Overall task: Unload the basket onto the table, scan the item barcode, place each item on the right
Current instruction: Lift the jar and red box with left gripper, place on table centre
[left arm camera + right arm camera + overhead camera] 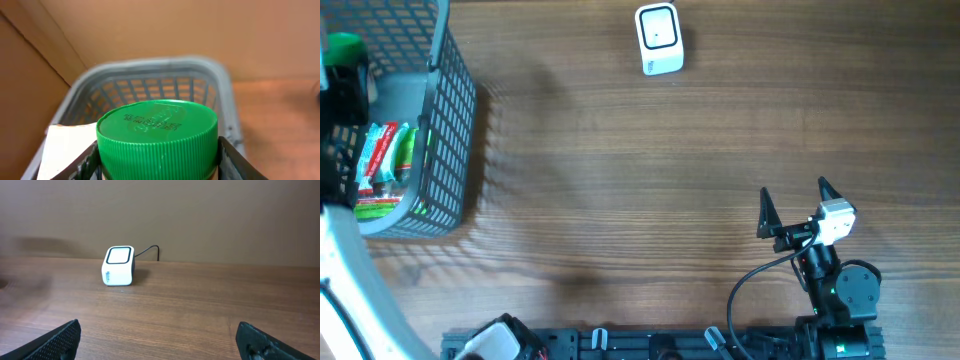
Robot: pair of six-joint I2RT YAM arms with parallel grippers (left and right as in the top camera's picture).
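The worktop (620, 180) is lying open between the wide-jawed right tool (793, 190) and the scanner (659, 39), the only thing standing on that stretch. At the left, the mesh basket (455, 110) is hemming in the left tool (157, 162), which is gripping a green cap (157, 127); packets (382, 165) are apparently crowding the floor beneath.

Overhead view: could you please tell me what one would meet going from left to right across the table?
Gray mesh basket → white scanner → right gripper. The left arm overlaps the basket, so it is left out.
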